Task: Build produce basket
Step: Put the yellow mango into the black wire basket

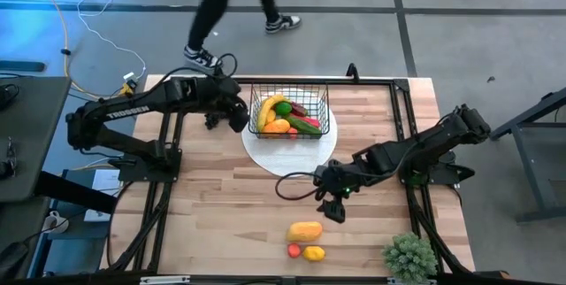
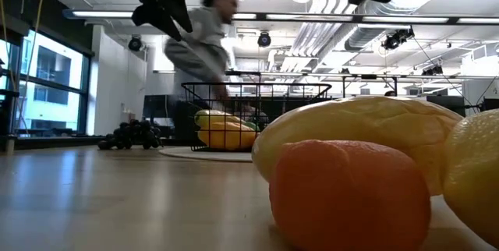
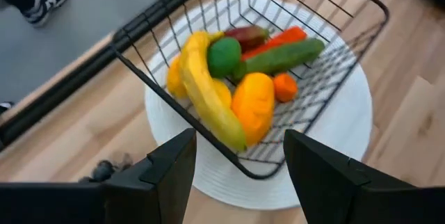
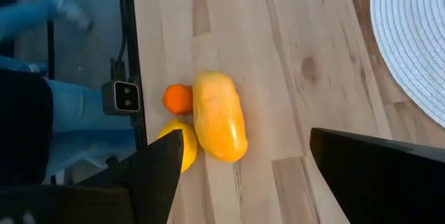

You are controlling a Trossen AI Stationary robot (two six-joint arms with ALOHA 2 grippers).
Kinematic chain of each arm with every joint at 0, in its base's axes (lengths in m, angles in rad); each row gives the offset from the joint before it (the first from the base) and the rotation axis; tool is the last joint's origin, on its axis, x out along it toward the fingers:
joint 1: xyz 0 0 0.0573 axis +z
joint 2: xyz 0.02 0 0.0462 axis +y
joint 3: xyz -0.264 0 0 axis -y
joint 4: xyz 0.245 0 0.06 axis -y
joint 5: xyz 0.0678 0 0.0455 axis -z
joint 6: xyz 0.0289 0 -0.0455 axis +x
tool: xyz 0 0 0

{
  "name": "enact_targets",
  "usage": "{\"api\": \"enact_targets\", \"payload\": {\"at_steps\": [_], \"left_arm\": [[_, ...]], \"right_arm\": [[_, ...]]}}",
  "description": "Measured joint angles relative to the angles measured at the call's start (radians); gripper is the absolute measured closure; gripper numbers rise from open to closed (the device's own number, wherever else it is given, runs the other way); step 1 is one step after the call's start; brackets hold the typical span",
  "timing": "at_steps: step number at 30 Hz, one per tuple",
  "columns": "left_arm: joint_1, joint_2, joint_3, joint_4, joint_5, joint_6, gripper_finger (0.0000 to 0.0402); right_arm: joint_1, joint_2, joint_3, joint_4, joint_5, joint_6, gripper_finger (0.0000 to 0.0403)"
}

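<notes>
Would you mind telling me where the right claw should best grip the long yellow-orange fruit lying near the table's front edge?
Across the middle of the long yellow-orange fruit, from above. It lies flat and oblong, narrowest across its width. The small orange fruit and the yellow fruit crowd one long side, so the open right claw probably needs one finger between.

Only one marking I can read from here: "TROSSEN" in white capitals along the upper link of the left arm [image 1: 133, 108], high view. I find no legible text, numbers or labels on the right arm [image 1: 416, 148], the basket [image 1: 289, 112], or the produce.
</notes>
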Motion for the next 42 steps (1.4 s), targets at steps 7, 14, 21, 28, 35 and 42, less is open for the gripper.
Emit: {"api": "enact_targets", "payload": {"at_steps": [7,14,21,28,35,42], "left_arm": [[-0.067,0.0,0.0,-0.008,-0.003,-0.025,0.0197],[-0.106,0.0,0.0,-0.008,-0.013,-0.028,0.0197],[-0.114,0.0,0.0,-0.008,-0.052,-0.067,0.0197],[-0.11,0.0,0.0,-0.012,-0.063,-0.077,0.0197],[-0.11,0.0,0.0,-0.012,-0.063,-0.077,0.0197],[-0.11,0.0,0.0,-0.012,-0.063,-0.077,0.0197]], "right_arm": [[0.0,0.0,0.0,0.025,0.023,0.031,0.011],[0.011,0.0,0.0,0.038,0.028,-0.031,0.011],[0.036,0.062,0.0,0.081,0.03,-0.124,0.011],[0.084,0.176,-0.001,0.136,0.029,-0.223,0.011],[0.117,0.285,-0.001,0.219,0.029,-0.24,0.011],[0.131,0.375,-0.001,0.24,0.02,-0.205,0.011]]}}
